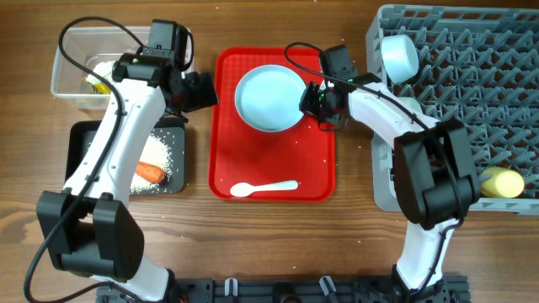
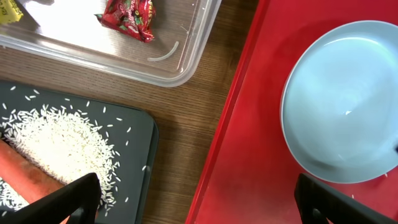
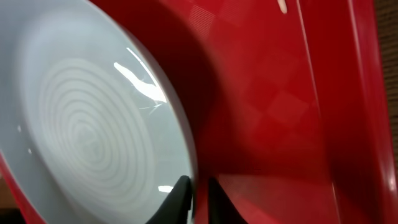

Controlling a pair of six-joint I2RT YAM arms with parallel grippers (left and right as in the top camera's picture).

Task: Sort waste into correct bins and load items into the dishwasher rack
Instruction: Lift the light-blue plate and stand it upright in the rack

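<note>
the pale blue plate (image 1: 269, 98) lies in the upper half of the red tray (image 1: 320, 181), and its right-hand rim is where the action is. the right hand (image 3: 198, 193) has its two fingers pressed together on that rim, one above the edge and one below, as the right wrist view shows. the plate looks slightly tipped in that view, though from overhead i cannot tell whether it has left the tray.

below it on the same tray lies the white spoon (image 1: 265, 188), untouched. to the right stands the grey dishwasher rack (image 1: 505, 76), with a pale blue bowl (image 1: 399, 55) near its top left corner and a yellow cup (image 1: 503, 182) at its lower right.

on the other side, the left hand (image 2: 199, 205) hangs with its fingers wide apart and nothing between them, above the strip of table (image 2: 180, 124) between the red tray and the black tray (image 2: 146, 134). that tray holds the rice (image 2: 62, 143) and the carrot (image 2: 25, 171); the snack wrapper (image 2: 127, 17) sits in the clear tub (image 2: 186, 68).

the step in hand is loading the plate — the sorting looks done. next the right arm would need to lift the plate clear of the tray lip, carry it right over the rack wall, and turn it on edge so it drops between pegs. a pinch on one rim is a thin hold, so a slow lift seems wise.
</note>
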